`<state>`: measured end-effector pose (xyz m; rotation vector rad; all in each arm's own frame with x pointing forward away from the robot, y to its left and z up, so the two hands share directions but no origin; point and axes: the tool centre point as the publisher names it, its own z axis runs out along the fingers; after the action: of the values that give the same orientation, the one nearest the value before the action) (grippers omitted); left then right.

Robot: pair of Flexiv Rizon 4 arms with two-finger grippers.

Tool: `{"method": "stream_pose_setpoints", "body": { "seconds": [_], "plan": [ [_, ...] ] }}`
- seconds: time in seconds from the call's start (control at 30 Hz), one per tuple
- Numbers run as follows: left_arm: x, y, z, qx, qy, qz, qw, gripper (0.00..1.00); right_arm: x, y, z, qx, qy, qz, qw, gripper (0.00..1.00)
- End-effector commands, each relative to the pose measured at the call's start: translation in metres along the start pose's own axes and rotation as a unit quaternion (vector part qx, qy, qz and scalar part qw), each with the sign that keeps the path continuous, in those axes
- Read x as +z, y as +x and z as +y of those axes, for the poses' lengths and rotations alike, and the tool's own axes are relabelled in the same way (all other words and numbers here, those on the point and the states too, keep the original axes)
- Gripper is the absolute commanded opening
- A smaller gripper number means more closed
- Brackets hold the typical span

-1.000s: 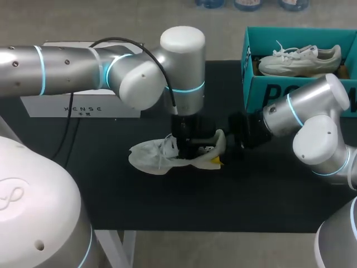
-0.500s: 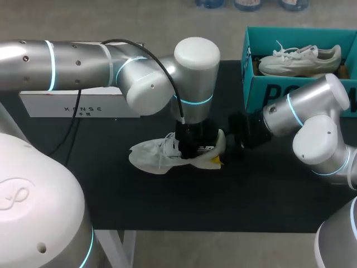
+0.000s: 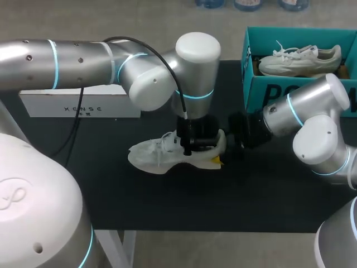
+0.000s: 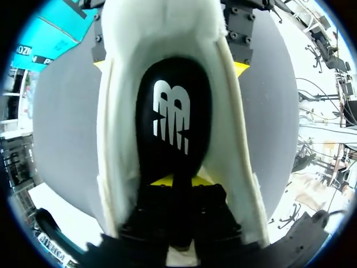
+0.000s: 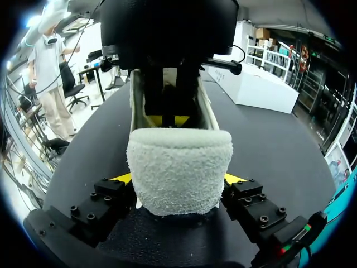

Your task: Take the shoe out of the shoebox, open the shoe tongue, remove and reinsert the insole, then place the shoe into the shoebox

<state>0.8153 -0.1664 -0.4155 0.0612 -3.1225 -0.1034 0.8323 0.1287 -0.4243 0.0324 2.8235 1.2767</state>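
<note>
A white shoe point(image 3: 153, 156) lies on its sole in the middle of the black table, toe to the left. My right gripper point(image 3: 222, 153) is shut on its fleecy heel point(image 5: 178, 167), a yellow tip pressed against each side. My left gripper point(image 3: 195, 146) reaches straight down into the shoe's opening. In the left wrist view its yellow tips point(image 4: 174, 180) stand almost together at the edge of the black insole point(image 4: 173, 117), pinching it between the shoe's white walls point(image 4: 120, 139). The teal shoebox point(image 3: 279, 92) stands at the back right.
A second white shoe point(image 3: 298, 58) lies inside the shoebox. A long white box point(image 3: 78, 103) stands at the back left under my left arm. Bare black table point(image 3: 167, 201) runs along the front edge.
My left arm has shifted a little to the right over the shoe's opening, and its fingers have closed onto the insole. The right gripper has kept its hold on the heel.
</note>
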Motion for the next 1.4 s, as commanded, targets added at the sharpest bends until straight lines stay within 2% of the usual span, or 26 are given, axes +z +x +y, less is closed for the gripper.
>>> {"method": "stream_pose_setpoints", "body": {
  "seconds": [0.03, 0.17, 0.37, 0.43, 0.5, 0.7, 1.0, 1.23, 1.4],
  "plan": [
    [0.015, 0.006, 0.011, -0.016, 0.019, -0.014, 1.0, 0.0, 0.007, -0.002, -0.003, 0.0, 0.001, -0.001, 1.0, 0.0],
    [0.002, 0.005, 0.022, -0.047, 0.046, -0.025, 0.998, 0.0, 0.007, -0.002, -0.003, 0.0, 0.001, -0.001, 1.0, 0.0],
    [-0.016, -0.002, 0.039, -0.096, 0.137, -0.038, 0.985, 0.0, 0.007, -0.002, -0.003, 0.0, 0.001, -0.001, 1.0, 0.0],
    [-0.022, -0.004, 0.04, -0.1, 0.148, -0.04, 0.983, 0.0, 0.007, -0.002, -0.003, 0.0, 0.001, -0.001, 1.0, 0.0],
    [-0.025, -0.005, 0.039, -0.098, 0.149, -0.043, 0.983, 0.0, 0.007, -0.002, -0.003, 0.0, 0.001, -0.001, 1.0, 0.0],
    [-0.044, -0.008, 0.033, -0.091, 0.214, -0.05, 0.971, 0.0, 0.007, -0.002, -0.003, 0.0, 0.001, -0.001, 1.0, 0.0],
    [-0.07, -0.01, 0.012, -0.046, 0.309, -0.057, 0.948, 0.0, 0.007, -0.002, -0.003, 0.0, 0.001, -0.001, 1.0, 0.0],
    [-0.09, -0.011, 0.003, -0.014, 0.396, -0.063, 0.916, 0.0, 0.007, -0.002, -0.003, 0.0, 0.001, -0.001, 1.0, 0.0],
    [-0.124, -0.009, -0.006, 0.026, 0.45, -0.071, 0.89, 0.0, 0.007, -0.002, -0.003, 0.0, 0.001, -0.001, 1.0, 0.0]
  ]
}}
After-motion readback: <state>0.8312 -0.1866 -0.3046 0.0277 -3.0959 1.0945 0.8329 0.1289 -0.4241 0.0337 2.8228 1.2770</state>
